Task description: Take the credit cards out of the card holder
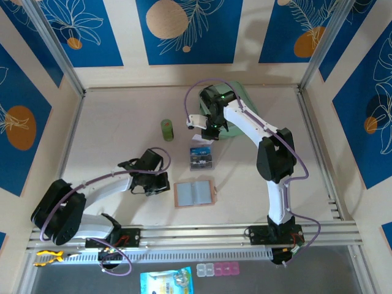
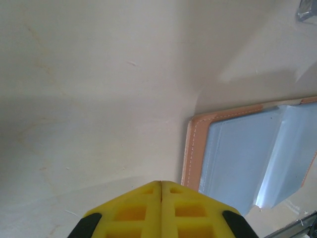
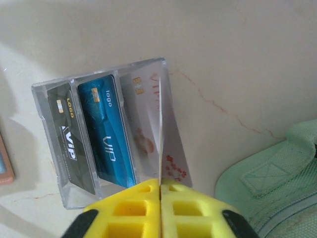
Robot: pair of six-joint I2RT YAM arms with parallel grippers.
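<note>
Over on the left, the left gripper (image 1: 163,184) rests low on the worktop (image 1: 116,122), its yellow fingers (image 2: 133,210) pressed tight together with nothing between them. Farther back a small green cylinder (image 1: 167,129) stands upright on its own. Just right of the left gripper, the card holder (image 1: 195,193) lies spread open and flat near the front edge, its grey-blue pockets facing up inside a tan stitched border (image 2: 190,148). Behind it sits a clear box (image 1: 201,158), and in it the credit cards lean side by side in separate slots: a dark card (image 3: 67,144), a blue card (image 3: 106,139) and a pale card (image 3: 141,129) with red print. The right gripper (image 3: 161,186) hangs right over that box, its jaws nearly together on what looks like a thin card (image 3: 161,139), seen edge-on and standing upright in the pale card's slot. To the right, partly under the arm, lies a mint-green case (image 3: 267,173).
</note>
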